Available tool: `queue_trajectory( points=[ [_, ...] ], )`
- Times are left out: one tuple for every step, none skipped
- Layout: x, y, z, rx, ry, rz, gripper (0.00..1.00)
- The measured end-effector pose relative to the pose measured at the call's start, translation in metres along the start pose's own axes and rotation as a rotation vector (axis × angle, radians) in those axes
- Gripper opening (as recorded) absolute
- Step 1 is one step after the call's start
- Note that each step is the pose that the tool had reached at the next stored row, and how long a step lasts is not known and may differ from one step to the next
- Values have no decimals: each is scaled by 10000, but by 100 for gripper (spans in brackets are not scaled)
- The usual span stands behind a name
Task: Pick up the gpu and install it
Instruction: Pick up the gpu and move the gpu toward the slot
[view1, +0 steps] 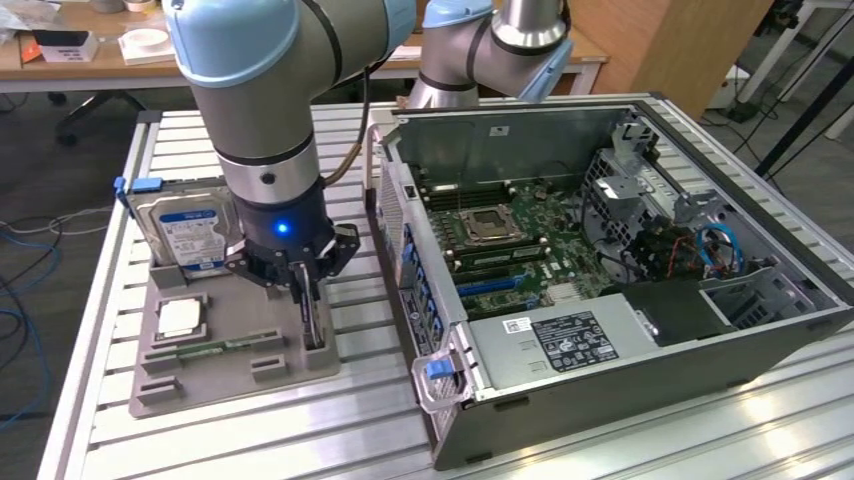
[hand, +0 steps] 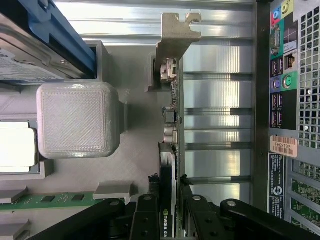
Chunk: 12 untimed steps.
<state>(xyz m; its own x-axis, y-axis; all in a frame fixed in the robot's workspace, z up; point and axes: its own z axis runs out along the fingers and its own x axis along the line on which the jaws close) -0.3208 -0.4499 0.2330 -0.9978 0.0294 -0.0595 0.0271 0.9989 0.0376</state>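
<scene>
Gripper with its jaws set narrow, letting go of both faces of the gpu. The card stands on edge in a slot of the grey holder, lower left of the exterior view. It is judged light, stiff and fragile; grasp its flat faces mid-length, clear of the metal bracket.

Fingers letting go of the gpu

Metal-bracketed gpu (shiny ribbed aluminium table)
</scene>
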Motion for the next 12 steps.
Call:
queue_trajectory(
  points=[
    [0,0,0,0,0,0,26],
    [0,0,0,0,0,0,26],
    [0,0,0,0,0,0,26],
    [1,0,0,0,0,1,26],
    [1,0,0,0,0,1,26],
    [1,0,0,0,0,0,26],
    [1,0,0,0,0,0,26],
    [1,0,0,0,0,0,26],
    [1,0,0,0,0,0,26],
    [1,0,0,0,0,0,26],
    [1,0,0,0,0,0,26],
    [1,0,-1,-2,-2,0,26]
  ],
)
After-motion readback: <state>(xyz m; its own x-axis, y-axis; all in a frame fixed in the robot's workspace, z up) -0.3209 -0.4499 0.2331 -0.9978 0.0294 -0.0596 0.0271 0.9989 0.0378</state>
